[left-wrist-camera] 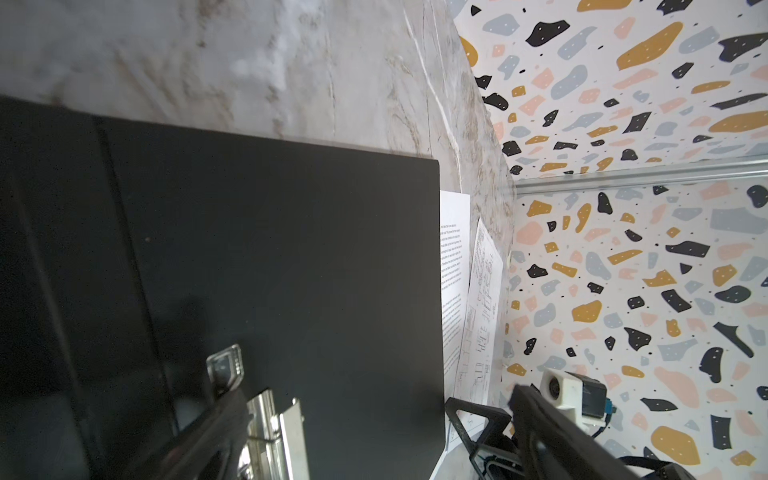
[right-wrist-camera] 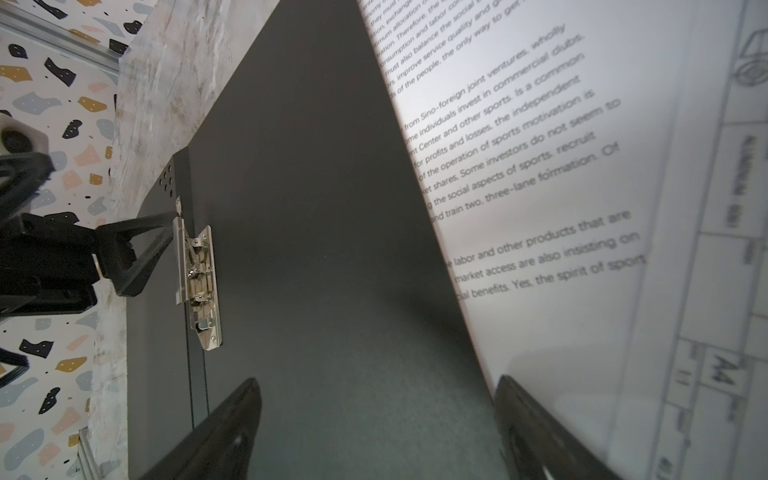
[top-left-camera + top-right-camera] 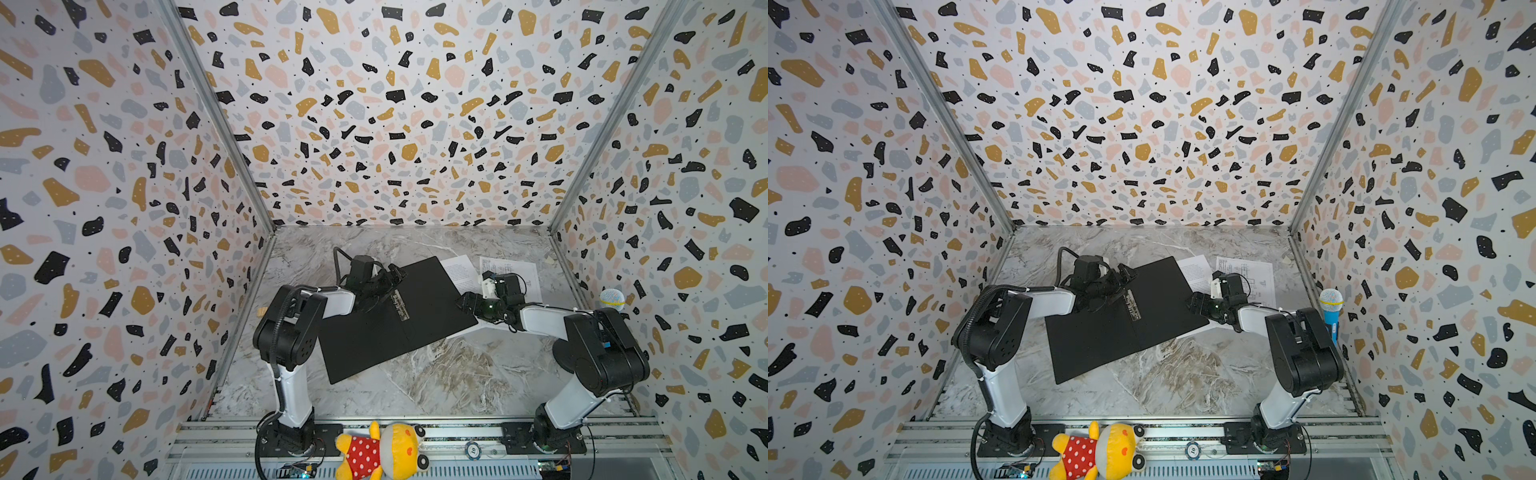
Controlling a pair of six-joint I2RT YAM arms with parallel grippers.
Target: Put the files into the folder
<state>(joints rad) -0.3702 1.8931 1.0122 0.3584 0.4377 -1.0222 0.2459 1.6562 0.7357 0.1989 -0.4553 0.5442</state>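
- The folder [image 3: 399, 320] lies open on the bench [image 3: 436, 374], black inside up, apparently ready for loading.
- The text sheet [image 3: 459, 270] is tucked under its right edge, with the drawing sheet [image 3: 528, 274] just beyond.
- The right tool [image 2: 374, 432] gapes empty over that edge, probably to free the sheet.
- The left tool [image 3: 392, 281], wide open and empty, is at the metal clip [image 3: 400, 305].

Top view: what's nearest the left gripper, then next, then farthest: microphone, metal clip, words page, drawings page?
1. Metal clip, beside the left gripper, on the folder.
2. Words page, just past the folder's right edge.
3. Drawings page, further right.
4. Microphone, by the right wall.
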